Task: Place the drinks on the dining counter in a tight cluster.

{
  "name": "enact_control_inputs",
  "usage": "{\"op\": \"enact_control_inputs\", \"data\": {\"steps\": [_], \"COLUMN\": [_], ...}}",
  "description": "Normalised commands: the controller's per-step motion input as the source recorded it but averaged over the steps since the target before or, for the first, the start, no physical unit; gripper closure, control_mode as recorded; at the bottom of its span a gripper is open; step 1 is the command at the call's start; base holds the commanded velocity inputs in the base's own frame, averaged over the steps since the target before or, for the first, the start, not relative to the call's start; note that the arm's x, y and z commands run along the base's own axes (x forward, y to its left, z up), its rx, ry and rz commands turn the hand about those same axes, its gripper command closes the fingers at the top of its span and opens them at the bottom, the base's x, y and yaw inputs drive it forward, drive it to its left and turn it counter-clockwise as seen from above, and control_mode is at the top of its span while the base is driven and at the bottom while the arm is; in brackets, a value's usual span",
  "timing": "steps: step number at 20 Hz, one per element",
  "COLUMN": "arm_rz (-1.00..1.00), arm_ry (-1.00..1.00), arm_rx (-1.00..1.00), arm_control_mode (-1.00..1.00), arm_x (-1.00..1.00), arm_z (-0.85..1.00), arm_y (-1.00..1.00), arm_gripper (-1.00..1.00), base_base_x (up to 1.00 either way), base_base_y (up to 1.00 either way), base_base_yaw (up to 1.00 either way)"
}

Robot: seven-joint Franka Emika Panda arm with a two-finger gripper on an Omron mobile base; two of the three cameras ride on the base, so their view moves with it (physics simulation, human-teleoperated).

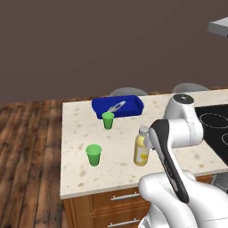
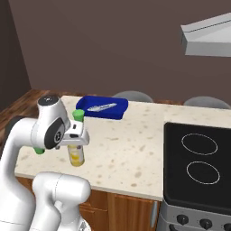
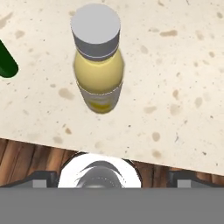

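Spanning most of both base views, the dining counter (image 1: 84, 169) is a beige speckled slab over wooden drawers (image 1: 113, 207), with wood floor (image 1: 26, 151) to its left. A black cooktop (image 2: 198, 167) is set into its right part, two white rings marked on it, and a grey hood (image 2: 207, 40) hangs above. Two grey chair backs (image 2: 133, 95) rise past the far edge.

The white arm (image 1: 178, 133) bends over the counter's near edge. Its gripper (image 2: 77, 137) hangs on the near side of the juice bottle (image 1: 141, 149), jaws spread wide and empty, touching nothing; in the hand view the two dark fingertips (image 3: 41, 178) sit far apart at the bottom corners with the bottle clear of them.

A blue tray (image 1: 118, 107) lies near the far edge with the water bottle (image 1: 116, 107) on its side inside it.

The juice bottle stands upright on the counter near the front edge, yellow with a white cap (image 3: 95, 25), well apart from the tray.

One green cup (image 1: 93, 154) stands to the left of the bottle, near it but not touching; another cup (image 1: 107, 120) stands just in front of the tray.
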Motion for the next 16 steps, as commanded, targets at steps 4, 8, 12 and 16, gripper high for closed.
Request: {"op": "enact_control_inputs", "data": {"steps": [4, 8, 12, 16], "arm_rz": [0.00, 0.00, 0.00, 0.00], "arm_ry": [0.00, 0.00, 0.00, 0.00], "arm_rx": [0.00, 0.00, 0.00, 0.00], "arm_control_mode": [1.00, 1.00, 1.00, 1.00], "arm_x": [0.00, 0.00, 0.00, 0.00], "arm_z": [0.00, 0.00, 0.00, 0.00], "arm_y": [0.00, 0.00, 0.00, 0.00], "arm_gripper": [-1.00, -1.00, -1.00, -1.00], "base_base_x": [-0.41, -0.58, -0.39, 0.00], "base_base_y": [-0.05, -0.15, -0.09, 0.07], "base_base_yaw": [-0.06, -0.19, -0.45, -0.92]}}
